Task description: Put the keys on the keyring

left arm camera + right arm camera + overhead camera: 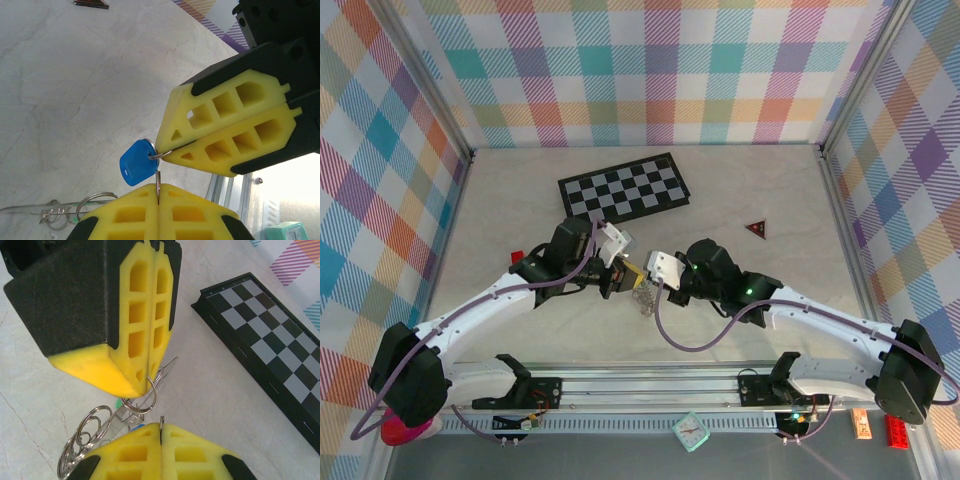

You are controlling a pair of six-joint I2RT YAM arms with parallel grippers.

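Both hands are seen meeting just on the near side of the chessboard [625,188], above the pale counter [520,200]. The left hand [158,191] is closed, its yellow fingers pressed flat together with a thin silver wire pinched in the seam. The right hand [167,152] is closed as well, and another small ring [144,397] is gripped at its fingertips. Each hand thus holds its own ring, one hand's tips almost touching the other's.

The blue key [137,164] is hung from the right hand's small ring by its head, just beside the tips of both hands and clear of the counter. A silver blade is seen slanting up behind the left hand's ring, toward the chessboard.

The keyring [95,201] is seen on the near side of the chessboard, below the two hands and near the blue key; whether it is linked to the left hand's pinched ring cannot be told. A green speck [121,402] is shown among its loops, too small to be made out further.

A dark red triangle [756,228] is set to the right of the chessboard, well apart from the hands.
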